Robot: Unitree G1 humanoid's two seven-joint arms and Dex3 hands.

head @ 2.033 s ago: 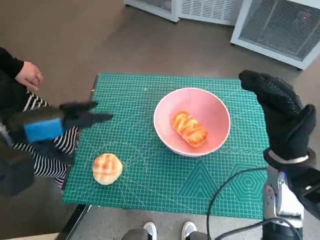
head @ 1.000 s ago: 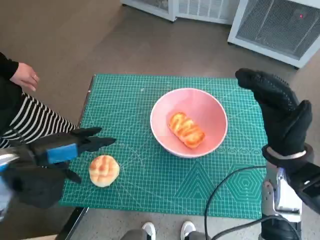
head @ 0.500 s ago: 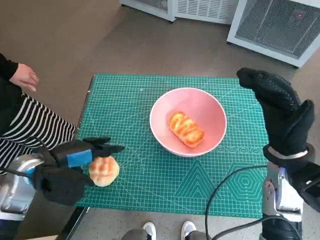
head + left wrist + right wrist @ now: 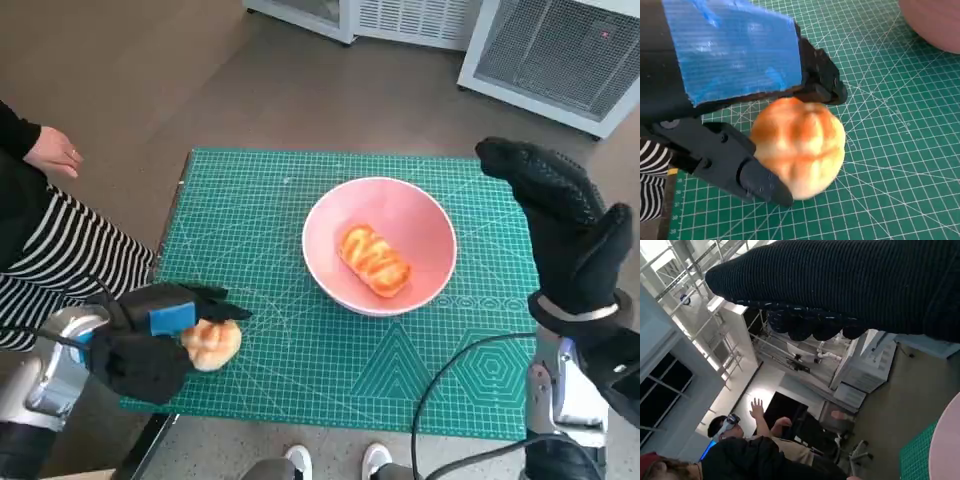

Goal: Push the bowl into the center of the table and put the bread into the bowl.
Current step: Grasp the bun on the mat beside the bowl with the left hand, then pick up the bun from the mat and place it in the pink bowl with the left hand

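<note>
— What's the left hand [image 4: 150,335] made of?
— Matt black plastic, with smooth, faintly shiny blue tape [image 4: 735,47] across its back. The round bun [image 4: 799,146] between its fingers looks soft, with a glazed golden crust.
— And the right hand [image 4: 563,228]?
— Black knitted cloth, ribbed and nubbly. Beside it, the pink bowl [image 4: 425,225] is smooth; the green mat [image 4: 260,205] is matt.

bowl [image 4: 380,245] right of left hand [image 4: 150,340], left of raised right hand [image 4: 565,225] | loaf [image 4: 377,258] in bowl | bun [image 4: 212,343] between left hand's fingers [image 4: 757,180], on mat [image 4: 330,370]
</note>
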